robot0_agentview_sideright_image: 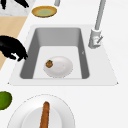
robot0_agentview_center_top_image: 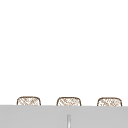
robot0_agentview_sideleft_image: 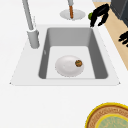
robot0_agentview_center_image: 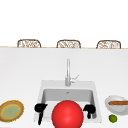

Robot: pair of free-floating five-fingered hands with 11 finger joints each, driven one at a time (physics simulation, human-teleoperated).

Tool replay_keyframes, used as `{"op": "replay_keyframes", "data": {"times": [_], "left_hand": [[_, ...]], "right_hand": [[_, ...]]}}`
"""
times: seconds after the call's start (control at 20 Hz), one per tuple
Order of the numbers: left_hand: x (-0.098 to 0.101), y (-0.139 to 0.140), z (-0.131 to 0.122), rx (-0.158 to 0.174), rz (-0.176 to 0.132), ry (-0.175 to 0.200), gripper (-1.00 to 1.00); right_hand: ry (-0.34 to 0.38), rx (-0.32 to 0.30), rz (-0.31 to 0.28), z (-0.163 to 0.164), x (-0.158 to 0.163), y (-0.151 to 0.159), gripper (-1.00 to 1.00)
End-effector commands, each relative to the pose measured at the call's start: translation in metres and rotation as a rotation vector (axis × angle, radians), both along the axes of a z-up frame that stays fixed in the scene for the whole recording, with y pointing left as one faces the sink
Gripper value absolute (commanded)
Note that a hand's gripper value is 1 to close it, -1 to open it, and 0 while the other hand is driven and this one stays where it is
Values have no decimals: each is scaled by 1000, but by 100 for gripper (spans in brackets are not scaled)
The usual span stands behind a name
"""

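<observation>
My left hand point(robot0_agentview_center_image: 40, 108) hovers over the sink's point(robot0_agentview_center_image: 42, 88) front left corner, fingers loosely spread and holding nothing; in the left side view it shows at the right edge point(robot0_agentview_sideleft_image: 124, 37). Over the front right corner my right hand point(robot0_agentview_center_image: 89, 109) hangs with relaxed fingers pointing down, also free of anything; it is seen too in the side views point(robot0_agentview_sideleft_image: 99, 15) point(robot0_agentview_sideright_image: 13, 49). In the basin lies a white plate point(robot0_agentview_sideleft_image: 67, 66) with a small brown-green round thing point(robot0_agentview_sideleft_image: 78, 63) on its rim. A big red ball point(robot0_agentview_center_image: 67, 114) hides the sink's front in the front view.
A tall faucet point(robot0_agentview_center_image: 67, 72) stands behind the basin. A yellow-rimmed plate point(robot0_agentview_center_image: 11, 110) sits on the counter to the left. To the right is a white plate point(robot0_agentview_center_image: 112, 107) with a brown stick point(robot0_agentview_center_image: 118, 102) on it, and a lime point(robot0_agentview_center_image: 113, 118). Three woven chair backs point(robot0_agentview_center_image: 68, 44) line the far side.
</observation>
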State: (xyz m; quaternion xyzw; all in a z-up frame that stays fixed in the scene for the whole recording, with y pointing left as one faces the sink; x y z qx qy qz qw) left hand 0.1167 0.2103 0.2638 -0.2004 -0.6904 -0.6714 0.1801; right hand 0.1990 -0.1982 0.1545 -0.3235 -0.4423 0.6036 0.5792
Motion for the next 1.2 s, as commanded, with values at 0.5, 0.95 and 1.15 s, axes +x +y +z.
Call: {"op": "replay_keyframes", "data": {"times": [0.5, 0.95, 1.15], "left_hand": [[1, -1, -3, -1, 0, 0, -100], [1, -1, -5, -3, 0, 7, -100], [1, -1, -7, -10, -1, 11, -100]], "right_hand": [[0, 0, 0, 0, 0, 0, 0], [0, 0, 0, 0, 0, 0, 0], [0, 0, 0, 0, 0, 0, 0]]}}
